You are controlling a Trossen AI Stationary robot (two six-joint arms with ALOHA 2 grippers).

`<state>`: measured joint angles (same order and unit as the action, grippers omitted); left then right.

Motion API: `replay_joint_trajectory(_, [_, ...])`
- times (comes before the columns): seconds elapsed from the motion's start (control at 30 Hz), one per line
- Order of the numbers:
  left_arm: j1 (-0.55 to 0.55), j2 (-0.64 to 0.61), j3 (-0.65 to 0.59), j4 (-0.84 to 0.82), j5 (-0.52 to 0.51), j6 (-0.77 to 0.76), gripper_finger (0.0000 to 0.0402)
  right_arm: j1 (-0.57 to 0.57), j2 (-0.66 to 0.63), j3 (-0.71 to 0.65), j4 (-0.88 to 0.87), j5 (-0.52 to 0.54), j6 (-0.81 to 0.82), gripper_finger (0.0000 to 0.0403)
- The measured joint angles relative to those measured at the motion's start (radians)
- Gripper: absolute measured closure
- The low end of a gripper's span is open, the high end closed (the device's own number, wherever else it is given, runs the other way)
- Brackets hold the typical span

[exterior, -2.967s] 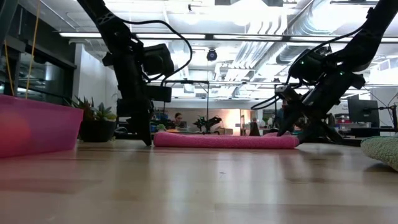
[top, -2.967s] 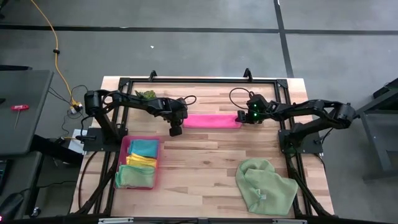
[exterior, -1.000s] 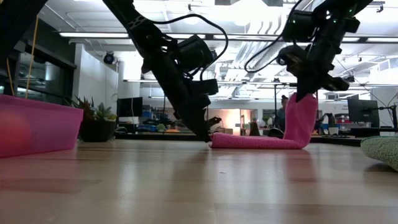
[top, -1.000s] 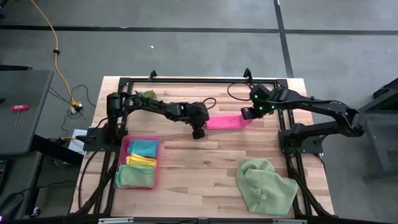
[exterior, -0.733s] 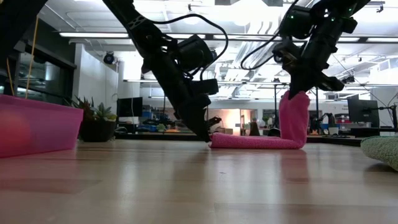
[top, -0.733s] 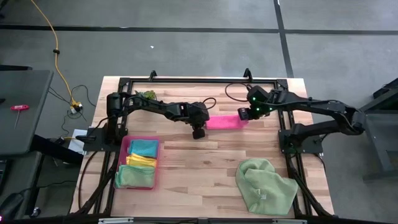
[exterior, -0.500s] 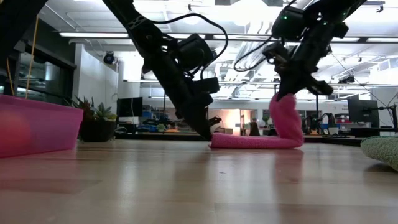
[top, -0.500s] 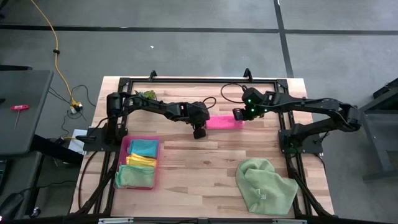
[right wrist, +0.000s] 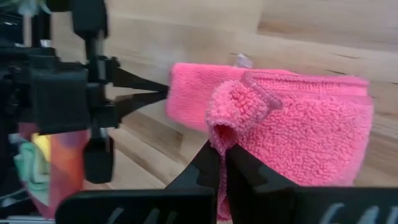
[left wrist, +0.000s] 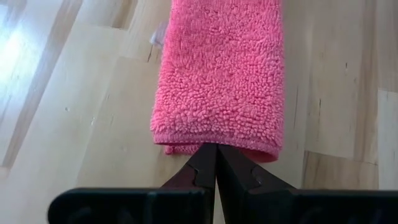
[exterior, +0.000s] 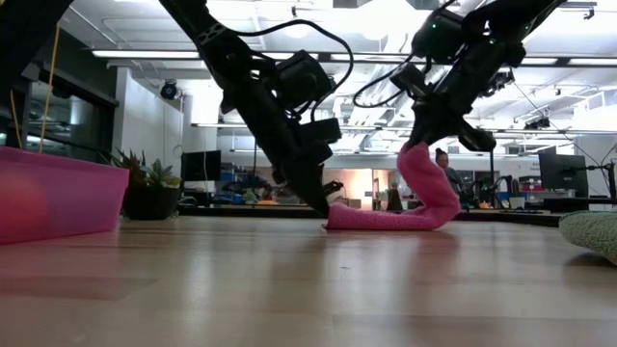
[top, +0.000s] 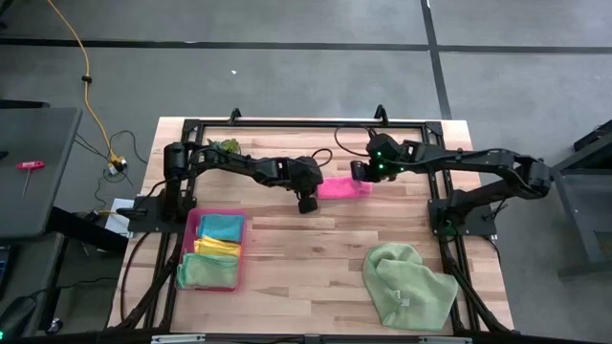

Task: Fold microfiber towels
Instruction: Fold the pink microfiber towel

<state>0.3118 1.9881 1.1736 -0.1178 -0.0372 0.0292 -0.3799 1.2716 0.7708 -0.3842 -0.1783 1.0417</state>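
The hot pink microfiber towel [top: 337, 188], folded into a narrow strip, lies on the far middle of the table. Its left part rests flat on the wood [exterior: 371, 221] and its right end rises and curls back over it [exterior: 424, 183]. My left gripper [top: 306, 204] is shut, tips down at the strip's left end. My right gripper [top: 359, 174] is shut on the raised right end, above the strip's middle. My left gripper meets the strip's left end edge [left wrist: 214, 144] with its shut fingertips [left wrist: 208, 158], slanting down from the table's left, along the strip. That end lies flat on the table. My right gripper pinches the raised right end [right wrist: 225, 127] between its two fingers, several layers bunched, slanting down from the right. That end is lifted clear and the towel bends below it down onto the table.
A translucent pink tray [top: 196, 218] at the near left holds teal, yellow and pale green towels. A crumpled pale green towel [top: 409, 285] lies near right. A small spiky plant [top: 226, 145] stands far left. Bare wood lies between tray and green towel.
My right gripper has carried the pink towel's right end toward the table's left, rising and rolling its wrist. The raised end now leans over the flat part. The left end has stayed on the table.
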Motion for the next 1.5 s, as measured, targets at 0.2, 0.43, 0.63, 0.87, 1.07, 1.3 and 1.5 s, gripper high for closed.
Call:
replay_joint_trajectory(0.2, [0.0,0.0,0.0,0.017,0.0,0.0,0.0402,0.03,0.026,0.0,0.035,-0.017,0.035,0.0403])
replay_joint_trajectory(0.43, [0.0,0.0,0.0,0.018,0.0,0.0,0.0402,0.049,0.11,0.0,0.163,-0.021,0.086,0.0403])
replay_joint_trajectory(0.63, [0.0,0.0,0.0,0.017,0.0,0.0,0.0402,0.049,0.168,0.0,0.242,-0.043,0.12,0.0403])
replay_joint_trajectory(0.87, [0.0,0.0,0.0,0.017,0.0,0.0,0.0402,0.056,0.244,0.0,0.337,-0.061,0.172,0.0403])
replay_joint_trajectory(1.07, [0.0,0.0,0.0,0.017,-0.001,-0.001,0.0402,0.06,0.29,0.0,0.392,-0.062,0.194,0.0403])
replay_joint_trajectory(1.3, [0.0,0.0,0.0,0.015,-0.001,0.0,0.0402,0.06,0.3,0.0,0.376,-0.057,0.21,0.0402])
replay_joint_trajectory(1.5, [0.0,0.0,0.0,0.017,-0.003,-0.001,0.0402,0.06,0.3,0.0,0.392,-0.05,0.21,0.0354])
